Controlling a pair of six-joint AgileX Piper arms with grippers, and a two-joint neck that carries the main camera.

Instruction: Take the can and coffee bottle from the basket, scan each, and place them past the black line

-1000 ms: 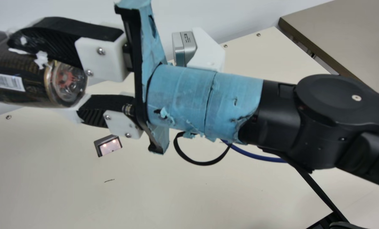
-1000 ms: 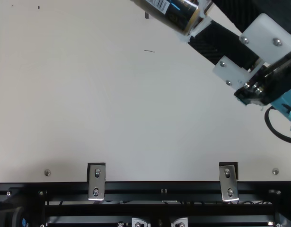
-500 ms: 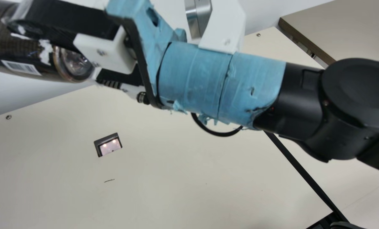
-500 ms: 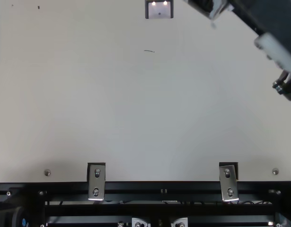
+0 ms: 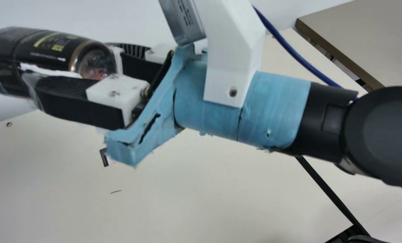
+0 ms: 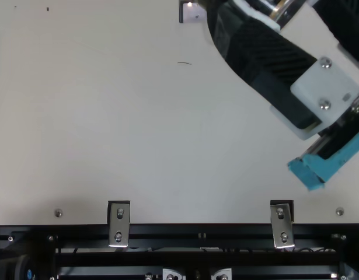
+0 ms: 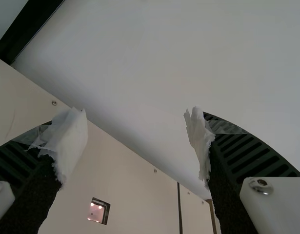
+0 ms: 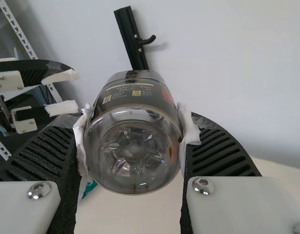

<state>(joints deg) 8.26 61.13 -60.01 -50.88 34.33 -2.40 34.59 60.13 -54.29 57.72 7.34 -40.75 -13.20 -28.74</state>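
In the main view the dark coffee bottle [image 5: 57, 50] lies tilted at the upper left, its clear base facing my right gripper [image 5: 76, 65], which is shut on it. The right wrist view shows the bottle [image 8: 133, 141] base-on, squeezed between the fingers of my right gripper [image 8: 133, 129]. A lit scanner window [image 7: 97, 212] sits in the table; in the main view the wrist partly covers it. My left gripper [image 7: 135, 141] is open, nothing between its fingers, and its two parted fingers also appear at the left of the right wrist view.
The cream table [image 5: 187, 202] runs below the right arm, with a white wall behind it. A brown-edged surface [image 5: 366, 37] stands at the back right. A black rail [image 6: 197, 231] borders the table in the top view. A hooked black bar [image 8: 131, 39] is on the wall.
My right gripper has rolled over with the bottle, so its barcode has turned out of sight and a yellow-marked side shows. The wrist now covers part of the scanner in the main view.
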